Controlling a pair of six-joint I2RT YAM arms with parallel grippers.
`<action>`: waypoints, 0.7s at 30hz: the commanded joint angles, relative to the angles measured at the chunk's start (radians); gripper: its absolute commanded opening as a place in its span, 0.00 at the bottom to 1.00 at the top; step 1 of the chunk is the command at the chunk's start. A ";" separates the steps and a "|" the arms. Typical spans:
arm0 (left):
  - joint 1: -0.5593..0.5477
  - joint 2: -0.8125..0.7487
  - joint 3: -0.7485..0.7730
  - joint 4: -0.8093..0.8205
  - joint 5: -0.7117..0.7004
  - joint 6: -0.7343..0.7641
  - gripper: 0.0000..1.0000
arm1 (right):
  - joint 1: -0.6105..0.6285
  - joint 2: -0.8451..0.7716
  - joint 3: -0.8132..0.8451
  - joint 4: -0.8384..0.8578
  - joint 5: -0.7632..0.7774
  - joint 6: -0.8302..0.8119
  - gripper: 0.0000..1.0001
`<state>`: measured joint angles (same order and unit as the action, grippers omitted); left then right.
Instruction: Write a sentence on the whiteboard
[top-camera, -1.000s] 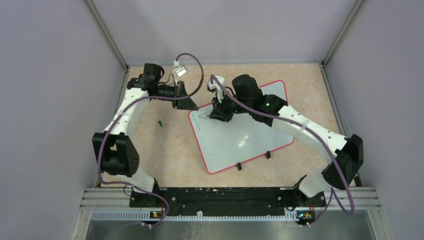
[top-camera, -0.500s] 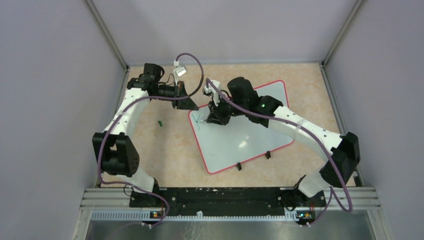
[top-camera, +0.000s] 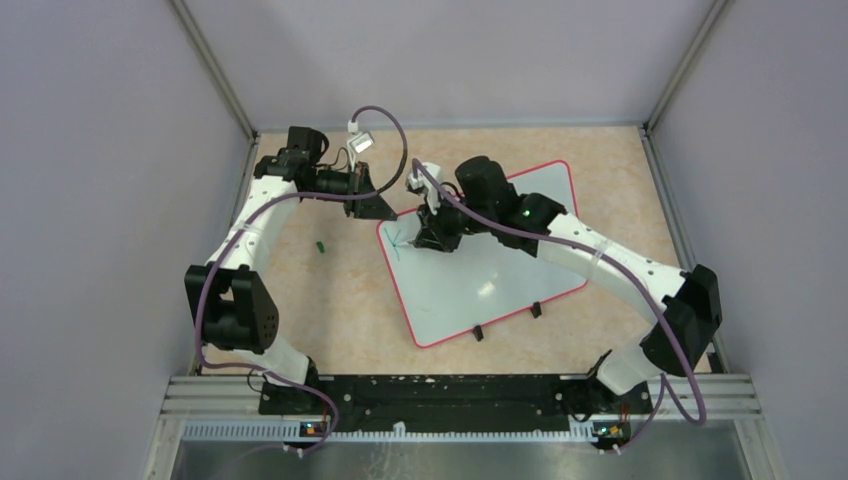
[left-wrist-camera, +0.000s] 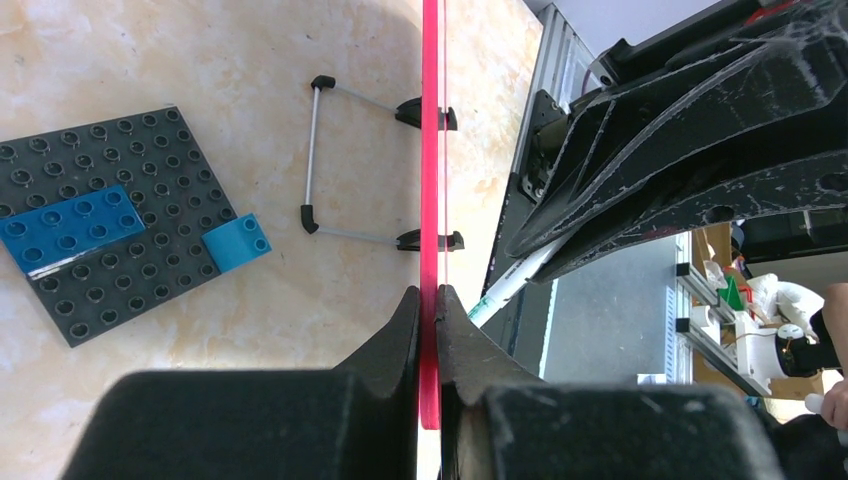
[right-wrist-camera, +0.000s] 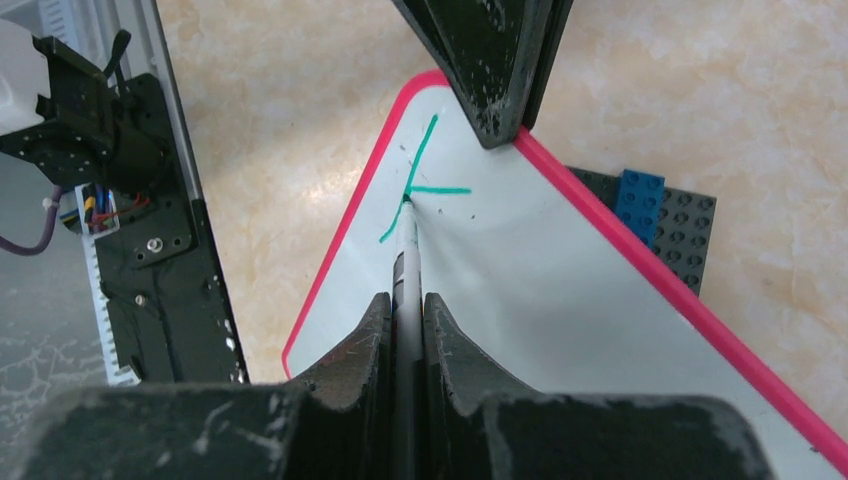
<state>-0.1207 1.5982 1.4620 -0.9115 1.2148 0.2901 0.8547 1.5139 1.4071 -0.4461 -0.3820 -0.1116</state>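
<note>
The whiteboard (top-camera: 490, 270) lies slanted on the table, white with a red-pink rim (left-wrist-camera: 430, 150). My left gripper (top-camera: 383, 210) (left-wrist-camera: 428, 293) is shut on the rim at the board's far left corner. In my right gripper (top-camera: 428, 238) (right-wrist-camera: 405, 298), also shut, is a marker (right-wrist-camera: 405, 262) whose tip touches the board. Of the sentence, only a few teal-green strokes (right-wrist-camera: 425, 175) (top-camera: 398, 243) show near that corner, a long slanted line with a short branch. The left gripper's fingers (right-wrist-camera: 495, 70) show just beyond the strokes in the right wrist view.
A dark grey plate with blue bricks (left-wrist-camera: 100, 220) (right-wrist-camera: 665, 225) lies under the raised board. Two black clips (top-camera: 478, 332) sit on the board's near edge. A small green object (top-camera: 320, 245) lies on the table left of the board. Metal frame posts stand at the back corners.
My right gripper and marker shifted slightly toward the near side, and a short second teal stroke now branches off the first line. The left arm has not moved.
</note>
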 joint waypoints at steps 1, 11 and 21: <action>-0.013 -0.014 -0.006 0.005 0.042 0.000 0.00 | 0.005 -0.040 -0.038 0.008 0.052 -0.010 0.00; -0.013 -0.020 -0.015 0.012 0.040 -0.003 0.00 | -0.024 -0.106 -0.118 0.000 0.066 -0.011 0.00; -0.014 -0.015 -0.013 0.014 0.040 -0.007 0.00 | -0.032 -0.126 -0.126 -0.021 0.056 -0.023 0.00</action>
<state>-0.1207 1.5982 1.4574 -0.8974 1.2152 0.2867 0.8352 1.4220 1.2705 -0.4679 -0.3576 -0.1139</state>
